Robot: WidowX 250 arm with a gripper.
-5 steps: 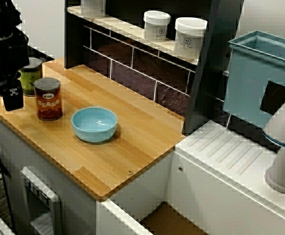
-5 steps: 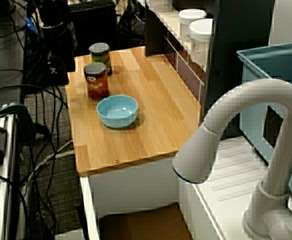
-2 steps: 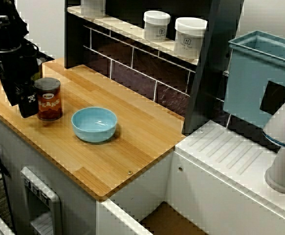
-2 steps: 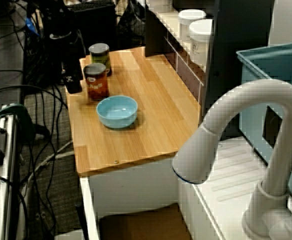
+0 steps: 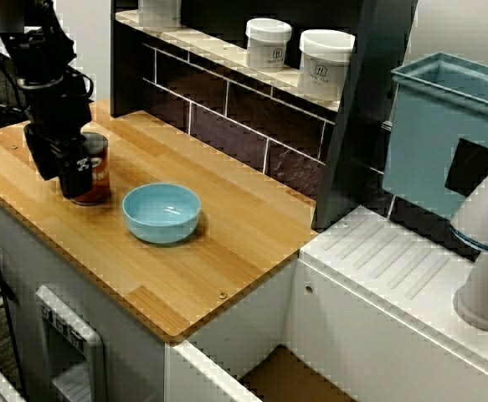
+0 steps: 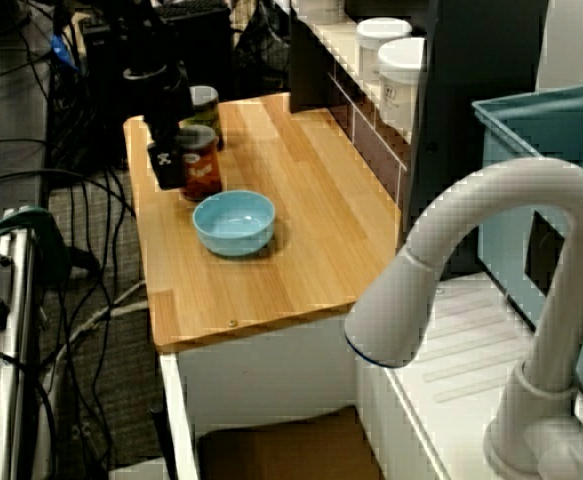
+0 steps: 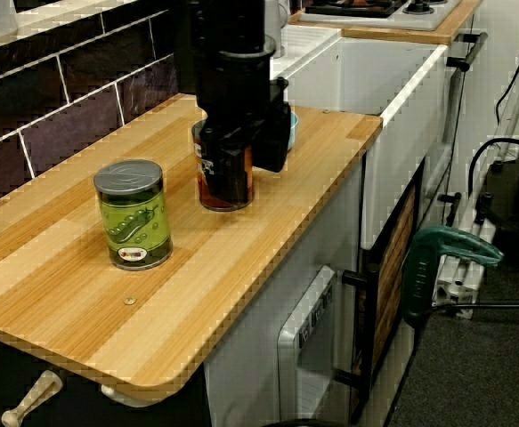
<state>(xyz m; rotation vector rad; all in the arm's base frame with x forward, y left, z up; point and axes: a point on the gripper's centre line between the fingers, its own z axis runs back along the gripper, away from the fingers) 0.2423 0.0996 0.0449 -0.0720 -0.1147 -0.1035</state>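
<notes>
My black gripper has come down at a red-brown jar with a dark lid, near the left end of the wooden counter. In the view along the counter, the gripper stands open, one finger covering the jar's top and the other beyond it, and the jar's lower half shows below. From the sink side the gripper hides the jar's left part. A green jar stands behind, apart. A light blue bowl sits to the jar's right.
Two white tubs stand on a shelf above the dark tiled back wall. A teal bin and a white tap are at the sink side on the right. Cables and a green clamp lie off the counter's front edge.
The gripper has moved right and inward from the counter's left edge to the red-brown jar, now partly covering it. That jar has shifted slightly right; the green jar and bowl have not moved.
</notes>
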